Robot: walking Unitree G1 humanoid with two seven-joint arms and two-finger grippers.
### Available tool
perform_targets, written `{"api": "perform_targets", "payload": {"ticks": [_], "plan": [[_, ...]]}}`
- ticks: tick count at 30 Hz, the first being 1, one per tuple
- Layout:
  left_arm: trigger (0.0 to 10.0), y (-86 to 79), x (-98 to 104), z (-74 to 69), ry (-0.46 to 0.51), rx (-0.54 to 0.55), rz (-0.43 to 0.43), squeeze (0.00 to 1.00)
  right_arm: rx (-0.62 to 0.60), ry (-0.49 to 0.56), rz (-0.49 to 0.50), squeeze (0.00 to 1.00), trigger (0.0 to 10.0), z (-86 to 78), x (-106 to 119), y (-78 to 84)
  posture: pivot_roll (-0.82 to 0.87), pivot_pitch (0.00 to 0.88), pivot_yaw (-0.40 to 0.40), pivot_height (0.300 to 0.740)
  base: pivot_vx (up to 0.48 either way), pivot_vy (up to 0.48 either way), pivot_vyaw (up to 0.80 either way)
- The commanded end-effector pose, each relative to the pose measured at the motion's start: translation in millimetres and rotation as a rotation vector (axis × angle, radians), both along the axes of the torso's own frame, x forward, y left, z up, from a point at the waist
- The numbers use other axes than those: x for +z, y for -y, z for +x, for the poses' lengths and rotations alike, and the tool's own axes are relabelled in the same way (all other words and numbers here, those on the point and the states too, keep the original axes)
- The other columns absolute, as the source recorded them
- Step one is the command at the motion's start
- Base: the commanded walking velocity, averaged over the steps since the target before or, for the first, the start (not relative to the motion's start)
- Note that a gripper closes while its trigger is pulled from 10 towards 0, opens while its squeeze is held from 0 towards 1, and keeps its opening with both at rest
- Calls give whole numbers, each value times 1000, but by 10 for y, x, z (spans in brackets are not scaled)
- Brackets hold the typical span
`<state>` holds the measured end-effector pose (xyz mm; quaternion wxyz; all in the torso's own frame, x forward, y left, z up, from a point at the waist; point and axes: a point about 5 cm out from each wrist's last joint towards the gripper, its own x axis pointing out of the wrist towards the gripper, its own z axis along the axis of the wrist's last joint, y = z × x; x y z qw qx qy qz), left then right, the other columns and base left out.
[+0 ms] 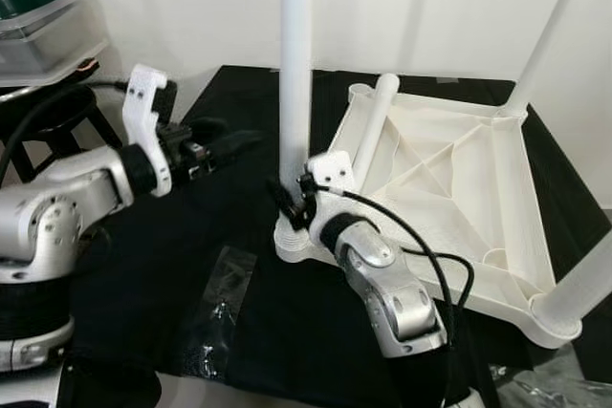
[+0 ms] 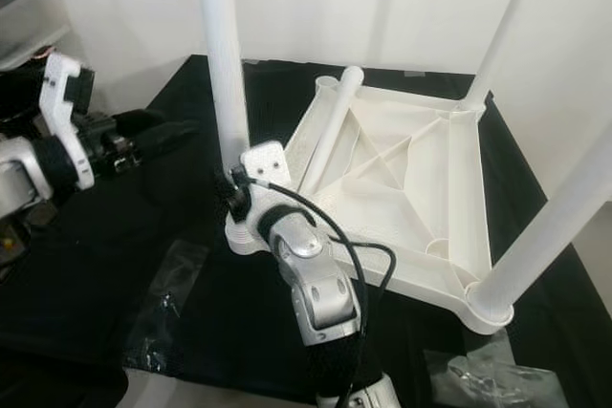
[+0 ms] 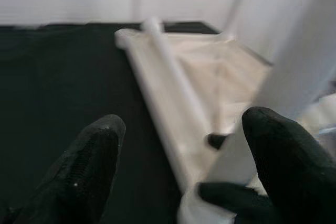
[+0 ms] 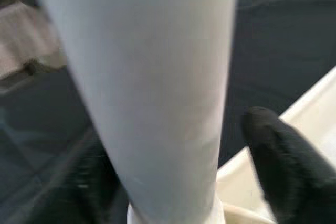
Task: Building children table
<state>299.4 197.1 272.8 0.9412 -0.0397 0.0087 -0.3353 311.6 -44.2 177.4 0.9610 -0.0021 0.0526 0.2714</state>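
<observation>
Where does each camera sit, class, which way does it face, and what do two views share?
Left eye: on the head, looking down at the tabletop; both arms show.
Right eye: beside it, same scene; right gripper at the near leg.
Left wrist: on the left arm, looking along its fingers toward the loose leg.
Right wrist: on the right arm, close on the near leg between its fingers.
Shared: both wrist views show the near leg.

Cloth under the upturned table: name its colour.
Plain black. The cloth under the white tabletop shows best in the left eye view.
</observation>
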Motion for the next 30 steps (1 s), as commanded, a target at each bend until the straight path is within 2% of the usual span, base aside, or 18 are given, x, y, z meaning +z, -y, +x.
{"api": "perform_targets", "payload": {"ticks": [1,4,5,6,7,9,11,13,15,18,19,21,25,26,27,28,29,30], "plan": [[10000,-67,-56,-42,18,78,5,0,122,59,96,1000,10000,-1,205,3,24,100,4,740,0,0,0],[10000,-67,-56,-42,18,78,5,0,122,59,96,1000,10000,-1,205,3,24,100,4,740,0,0,0],[10000,-57,-137,-76,16,113,-10,0,258,119,127,996,10000,54,337,79,28,99,3,740,0,0,0],[10000,-57,-137,-76,16,113,-10,0,258,119,127,996,10000,54,337,79,28,99,3,740,0,0,0],[10000,-33,-215,-108,16,142,-15,0,384,188,88,0,10000,117,431,195,34,97,0,740,0,0,0],[10000,30,-383,-172,17,190,4,0,544,218,-12,0,10000,259,523,415,43,93,-9,740,0,0,0],[10000,30,-383,-172,17,190,4,0,544,218,-12,0,10000,259,523,415,43,93,-9,740,0,0,0],[10000,161,-591,-288,41,171,78,0,593,213,-62,0,10000,399,608,514,62,91,-19,740,0,0,0],[10000,161,-591,-288,41,171,78,0,593,213,-62,0,10000,399,608,514,62,91,-19,740,0,0,0],[10000,371,-815,-488,74,55,150,0,625,225,-84,0,10000,517,738,578,70,90,-28,740,0,0,0],[10000,371,-815,-488,74,55,150,0,625,225,-84,0,10000,517,738,578,70,90,-28,740,0,0,0],[10000,505,-973,-696,108,-47,121,0,645,225,-82,0,10000,578,792,601,68,88,-32,740,0,0,0],[10000,542,-1033,-790,129,-75,88,0,647,213,-67,0,10000,599,769,593,69,88,-31,740,0,0,0],[10000,551,-1064,-827,120,-81,73,0,662,194,-62,0,4314,600,704,591,71,88,-28,740,0,0,0],[10000,551,-1064,-827,120,-81,73,0,662,194,-62,0,4314,600,704,591,71,88,-28,740,0,0,0],[10000,540,-1063,-872,118,-78,9,0,684,171,-64,0,0,599,597,597,75,90,-29,740,0,0,0],[10000,528,-1063,-907,109,-71,-48,0,702,151,-64,0,0,589,502,603,74,90,-27,740,0,0,0],[10000,528,-1063,-907,109,-71,-48,0,702,151,-64,0,0,589,502,603,74,90,-27,740,0,0,0]]}}
